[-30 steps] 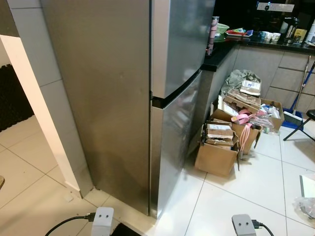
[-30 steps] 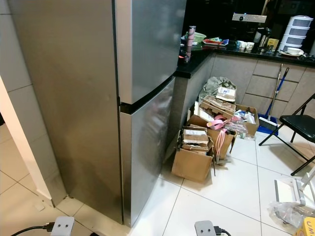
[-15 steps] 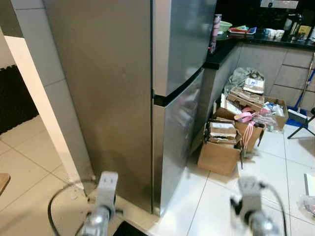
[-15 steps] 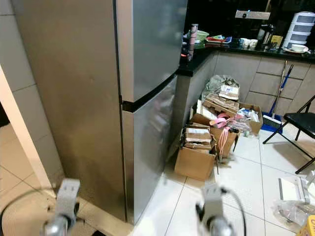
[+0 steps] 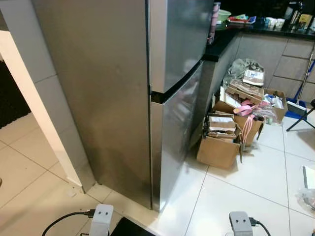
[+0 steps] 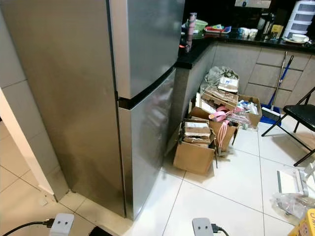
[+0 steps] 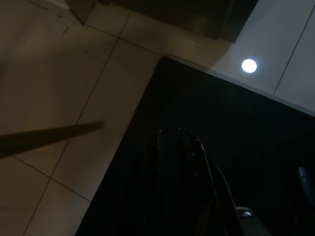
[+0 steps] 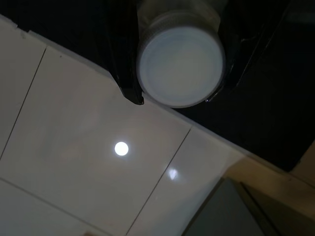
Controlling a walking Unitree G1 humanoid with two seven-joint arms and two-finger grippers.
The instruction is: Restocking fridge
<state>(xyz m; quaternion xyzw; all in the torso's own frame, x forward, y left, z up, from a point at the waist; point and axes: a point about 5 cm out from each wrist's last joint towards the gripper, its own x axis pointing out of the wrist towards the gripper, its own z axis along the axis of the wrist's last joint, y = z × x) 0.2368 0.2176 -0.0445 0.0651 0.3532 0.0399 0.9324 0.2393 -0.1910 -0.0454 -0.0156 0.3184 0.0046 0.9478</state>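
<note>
Fridge [image 5: 147, 98] doors are both closed, and it fills the upper left and centre of the head views, a tall steel cabinet seen at its corner with the dark seam between upper and lower doors running across the middle of the frame. Half a second ago both forearms were raised into the lower part of the head views; now they have dropped back, leaving the two grey wrist blocks at the bottom edge, much as they sat a second ago. The camera has also tipped and shifted a little, so the fridge sits slightly higher and closer. I read that as the robot settling its stance in front of the fridge, with the door not yet opened.

In the right wrist view, the right gripper [image 8: 179, 64] has its two black fingers clamped on either side of a white round container [image 8: 180, 66], seen end-on above the pale floor tiles [image 8: 98, 162] near the top of the frame. This looks like the item to be put away. The left gripper [image 7: 172, 167] hangs over a dark mat in a very dark view, and I cannot tell whether its jaws are apart or together.

Cardboard boxes [image 5: 219, 142] of clutter stand on the floor to the right of centre, beside the dark counter [image 5: 221, 42].
</note>
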